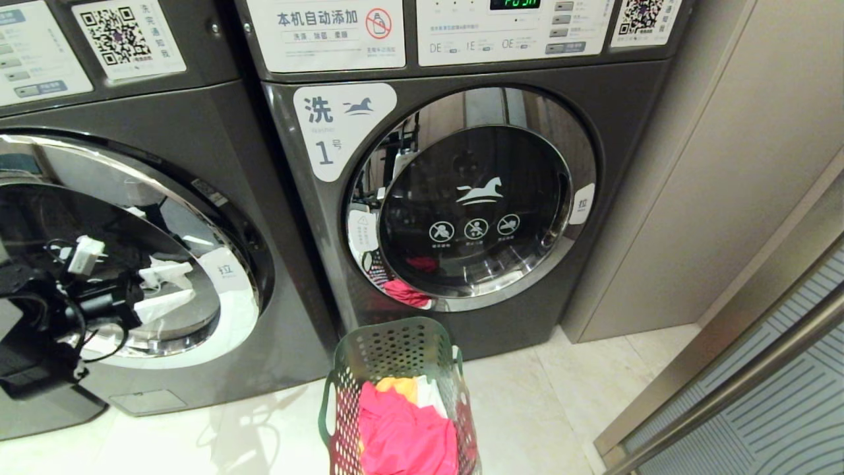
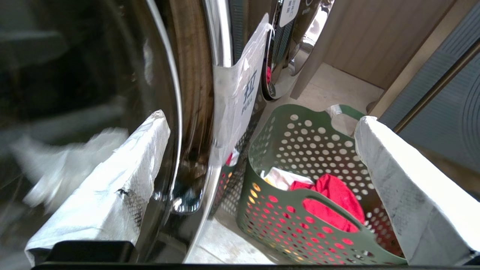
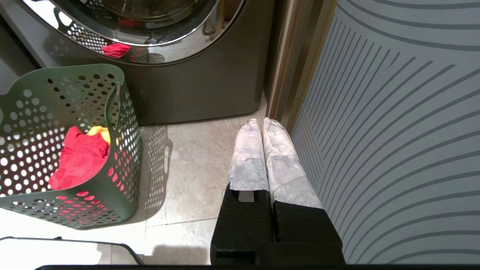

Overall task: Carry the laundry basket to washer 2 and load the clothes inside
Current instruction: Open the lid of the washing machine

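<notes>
The green laundry basket [image 1: 395,356] [image 2: 311,146] [image 3: 75,90] stands on the floor in front of the washer labelled 1 [image 1: 633,132]. In it lie the clothes: a pink-red piece [image 1: 402,432] [image 2: 333,195] [image 3: 80,157], an orange-yellow one [image 1: 399,386] and a white one [image 2: 281,178]. No label with a 2 is in view, so washer 2 cannot be picked out. My left gripper [image 1: 168,287] [image 2: 262,120] is open and empty, close in front of the left washer's slightly open round door [image 1: 198,218], left of the basket. My right gripper [image 3: 262,122] is shut on nothing, low over the floor.
A white pull tab [image 1: 227,270] [image 2: 240,93] sits on the right edge of the left washer's door. A striped glass sliding door [image 1: 778,396] [image 3: 393,131] and a beige wall panel [image 1: 725,165] close off the right. Pale floor tiles [image 1: 560,409] lie between basket and door.
</notes>
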